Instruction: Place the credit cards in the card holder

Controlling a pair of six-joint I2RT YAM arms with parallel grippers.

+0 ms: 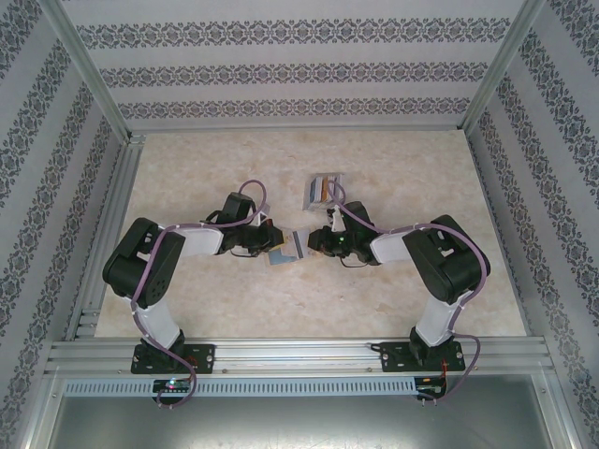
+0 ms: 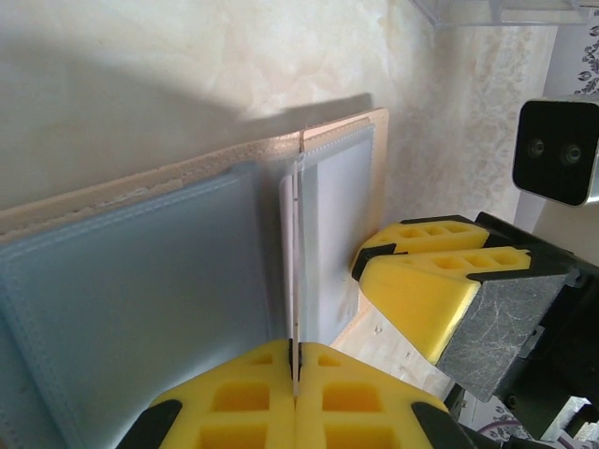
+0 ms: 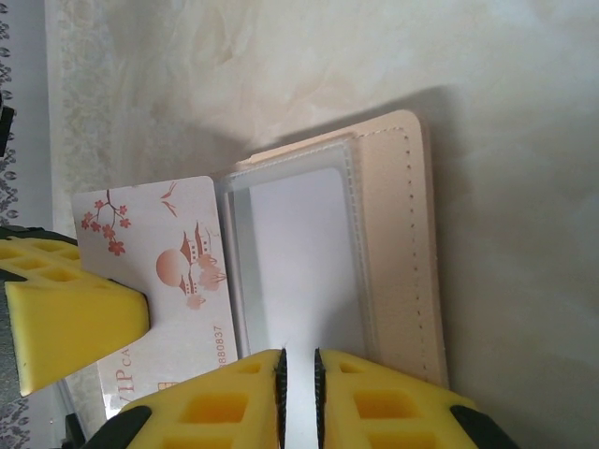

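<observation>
Left gripper [image 2: 295, 348] seemingly pinches one card [image 3: 173, 257]; right gripper [image 3: 299, 360], nothing.

The card holder [image 2: 140, 281] is grey-blue inside with a tan edge. One credit card [image 3: 164, 271] is pale, printed with orange-red blossoms, a sun and a pagoda. The tabletop [image 1: 234, 159] is cream marble. The walls [image 1: 281, 70] carry dark floral stripes.

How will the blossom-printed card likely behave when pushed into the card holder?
The printed card looks flat and straight while pinched by the left tool, so probably stiff. Edge-on it is thin, so likely light. Its smooth face should slide easily into the card holder.
</observation>
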